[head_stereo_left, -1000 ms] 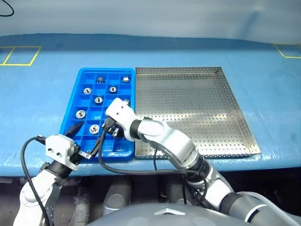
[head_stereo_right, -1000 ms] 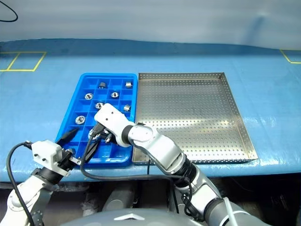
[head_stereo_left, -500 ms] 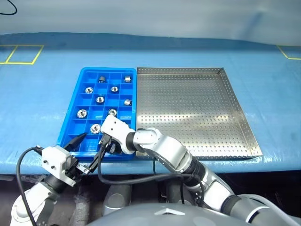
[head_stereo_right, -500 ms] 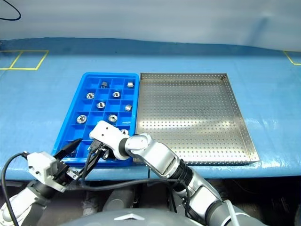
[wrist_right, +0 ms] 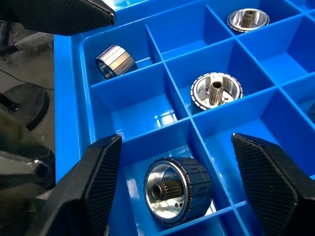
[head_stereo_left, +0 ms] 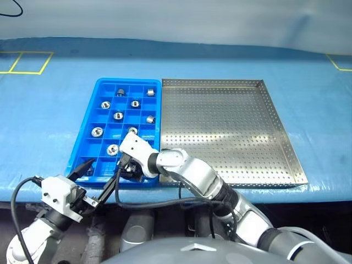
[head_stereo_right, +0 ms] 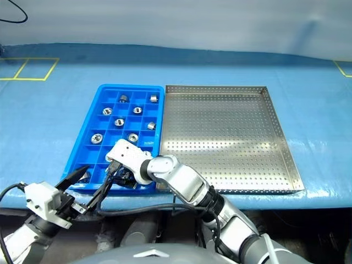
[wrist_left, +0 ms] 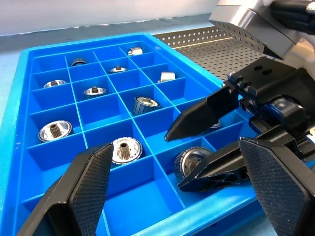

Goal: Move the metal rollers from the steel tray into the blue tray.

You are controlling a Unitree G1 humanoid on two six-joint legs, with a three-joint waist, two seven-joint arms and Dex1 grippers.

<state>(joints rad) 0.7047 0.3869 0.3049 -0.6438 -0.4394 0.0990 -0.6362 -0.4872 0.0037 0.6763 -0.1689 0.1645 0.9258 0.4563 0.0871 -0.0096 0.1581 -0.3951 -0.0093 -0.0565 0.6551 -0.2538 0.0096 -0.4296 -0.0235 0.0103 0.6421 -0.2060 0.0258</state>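
Note:
The blue tray [head_stereo_left: 82,142] lies left of the steel tray [head_stereo_left: 228,129], and several metal rollers [head_stereo_left: 118,116] sit in its compartments. My right gripper [wrist_right: 176,137] hangs open over a near-row compartment by the tray's front edge. A roller [wrist_right: 178,189] lies on its side on that compartment's floor, between the spread fingers and apart from both. In the left wrist view the same roller [wrist_left: 193,160] shows under the right gripper [wrist_left: 216,142]. My left gripper [head_stereo_left: 103,169] is open at the tray's near left corner, holding nothing.
Both trays rest on a blue-covered table [head_stereo_left: 44,121] close to its near edge. Yellow floor-mark lines [head_stereo_left: 25,63] sit at the far left. A black cable [head_stereo_left: 165,203] loops below the table edge under my right arm.
My right gripper has opened and let the roller go into the near-row compartment. The left hand has drawn back slightly toward the table's near edge, still open.

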